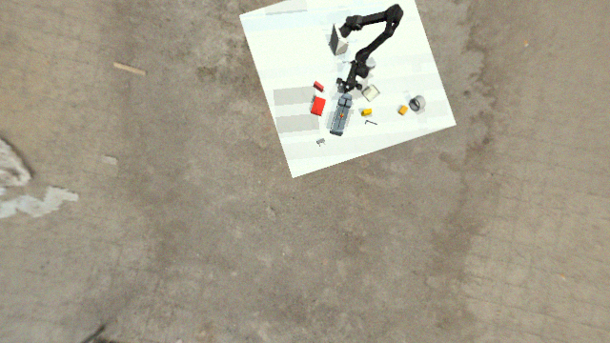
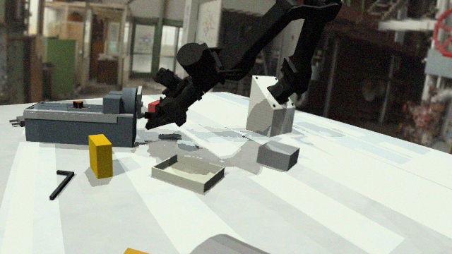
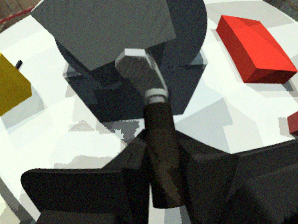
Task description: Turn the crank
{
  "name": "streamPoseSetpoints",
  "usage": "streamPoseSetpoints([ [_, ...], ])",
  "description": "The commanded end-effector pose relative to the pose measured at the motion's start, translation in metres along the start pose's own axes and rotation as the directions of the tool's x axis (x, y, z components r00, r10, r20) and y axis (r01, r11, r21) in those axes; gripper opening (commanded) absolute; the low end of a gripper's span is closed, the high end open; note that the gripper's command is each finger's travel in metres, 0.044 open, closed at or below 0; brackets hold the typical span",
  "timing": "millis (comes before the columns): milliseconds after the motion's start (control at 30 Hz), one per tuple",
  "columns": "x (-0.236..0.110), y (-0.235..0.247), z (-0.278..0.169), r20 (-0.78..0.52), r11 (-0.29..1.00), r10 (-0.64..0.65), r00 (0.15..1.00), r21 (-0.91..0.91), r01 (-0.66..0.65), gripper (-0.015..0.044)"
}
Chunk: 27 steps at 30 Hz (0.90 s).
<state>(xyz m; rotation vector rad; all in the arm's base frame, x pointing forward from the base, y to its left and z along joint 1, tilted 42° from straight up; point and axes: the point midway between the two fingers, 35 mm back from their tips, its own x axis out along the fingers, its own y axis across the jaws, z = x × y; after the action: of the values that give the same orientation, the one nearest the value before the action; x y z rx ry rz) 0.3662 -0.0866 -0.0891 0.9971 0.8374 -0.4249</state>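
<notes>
The grey-blue machine (image 1: 339, 120) (image 2: 70, 125) lies on the white table (image 1: 295, 57) (image 2: 318, 197). Its round crank disc (image 2: 128, 100) (image 3: 127, 16) faces my arm. The slide's red pointer (image 2: 78, 104) (image 1: 342, 115) sits on top of the machine's bed, back from the crank end; I cannot make out the brass marks. My gripper (image 1: 344, 87) (image 2: 155, 120) (image 3: 156, 133) is at the crank end, low beside the disc. It is shut on the dark crank handle (image 3: 160, 129), which hangs from the silver crank arm (image 3: 141, 70).
A yellow block (image 2: 100, 155) (image 1: 366, 112) (image 3: 9, 83), a black hex key (image 2: 61, 183) and an open shallow tray (image 2: 187, 173) (image 1: 371, 92) lie in front of the machine. A large red block (image 1: 318, 106) (image 3: 256, 46), a grey block (image 2: 278, 155) and a white wedge (image 2: 268, 109) stand around.
</notes>
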Motion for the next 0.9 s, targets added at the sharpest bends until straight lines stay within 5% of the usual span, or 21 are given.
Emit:
streamPoseSetpoints([
  [0,0.0022,0.0090,-0.0022,-0.009,1.000,0.016,1.000,-0.010,-0.016,0.0000],
  [867,0.0018,0.0134,-0.0017,-0.009,1.000,0.016,1.000,-0.010,-0.016,0.0000],
])
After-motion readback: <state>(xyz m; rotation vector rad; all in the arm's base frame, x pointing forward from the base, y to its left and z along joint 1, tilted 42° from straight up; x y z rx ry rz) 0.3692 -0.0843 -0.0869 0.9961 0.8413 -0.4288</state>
